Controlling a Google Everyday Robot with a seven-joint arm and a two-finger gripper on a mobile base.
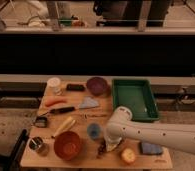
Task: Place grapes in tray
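Lettering or brand marks cannot be read on any item; the white cup (54, 83) at the far left corner of the wooden surface (81, 117) shows only a plain side. The white arm (156, 136) comes in from the near right, where the picture edge cuts it off, and it bends down at a rounded joint. The end effector (107, 144) is low at the near middle of the surface, just under that joint. The arm hides most of it, so I cannot tell if it is wide, narrow or holding something.

The grapes (101, 149) appear as a small dark shape directly at the end effector. They are between the orange bowl (67, 145) on the left and a round yellow-red fruit (127, 156) on the right. Whether the end effector touches them I cannot tell. They are well apart from the tray (133, 97), the green rectangular one at the far right, whose near left corner is just beside the arm joint.

A blue cup (93, 131) stands just left of the arm, and a blue block (151, 148) lies near right, partly behind the arm. A purple bowl (97, 85) stands left of the tray. A long yellow item (65, 125) and a metal cup (37, 145) are hard to make out.
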